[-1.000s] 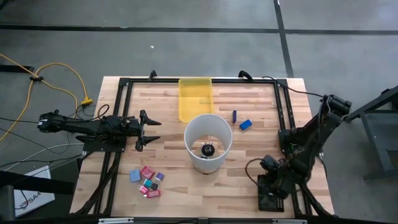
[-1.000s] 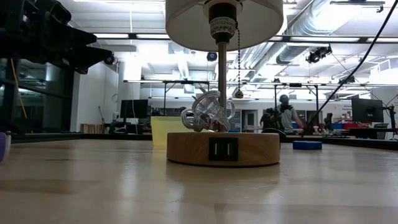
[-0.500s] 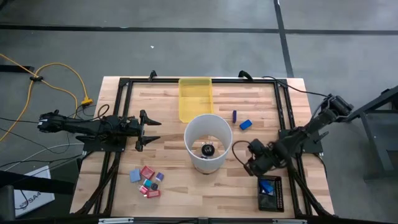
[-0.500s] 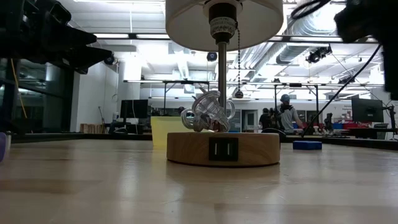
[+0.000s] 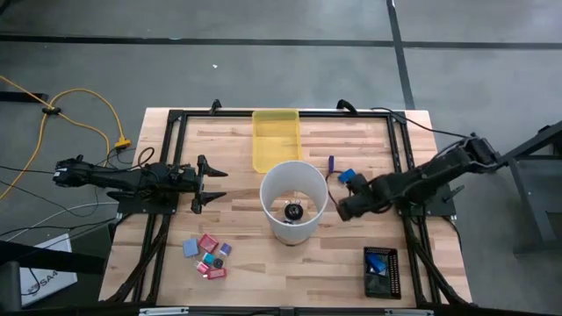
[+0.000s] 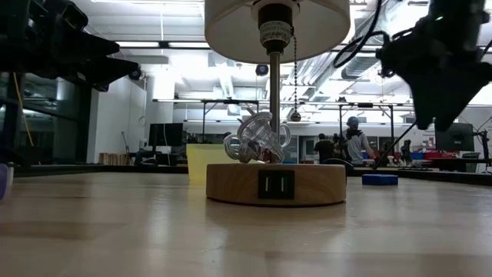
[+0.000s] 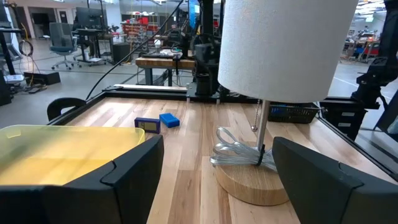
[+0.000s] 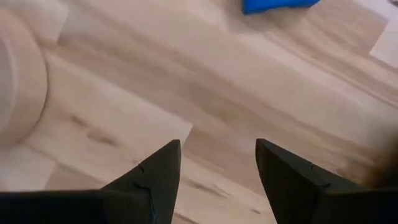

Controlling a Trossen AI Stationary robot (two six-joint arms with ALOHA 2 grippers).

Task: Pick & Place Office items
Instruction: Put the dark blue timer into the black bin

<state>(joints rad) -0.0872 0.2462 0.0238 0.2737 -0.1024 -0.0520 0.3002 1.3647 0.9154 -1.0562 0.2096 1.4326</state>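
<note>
1. From above: the lamp (image 5: 294, 202), with its white shade, is my landmark in the middle of the table (image 5: 263, 259). My right gripper (image 5: 349, 205) hangs just to the right of the shade, the arm stretched in from the table's right edge. A blue block (image 5: 346, 175) lies just beyond that gripper, with a narrow dark-blue piece (image 5: 331, 164) beside it, closer to the lamp. The cluster of small pieces (image 5: 208, 254), pink, red, purple and light blue, sits to the lamp's lower left. The yellow tray (image 5: 276, 139) lies directly behind the lamp. My left gripper (image 5: 211, 183) waits well to the lamp's left, its fingers spread wide and empty.

2. From table height: my right arm hangs above the tabletop to the right of the lamp's wooden base (image 6: 275, 183). The blue block (image 6: 380, 179) rests flat on the wood farther right of that base. I carry nothing.

3. From my left wrist: both fingers stand far apart, framing the lamp (image 7: 267, 74), with the tray (image 7: 62, 152) close by and the two blue pieces (image 7: 158, 122) far beyond.

4. From my right wrist: my fingers (image 8: 155, 177) are partly apart with only bare wood between them. The blue block (image 8: 277, 5) shows just ahead, not yet reached.

5. My judgement: I am in the approach to the narrow dark-blue piece. Next I must carry the right gripper forward over it, straddle it with the fingers, lower and close, keeping clear of the shade.
</note>
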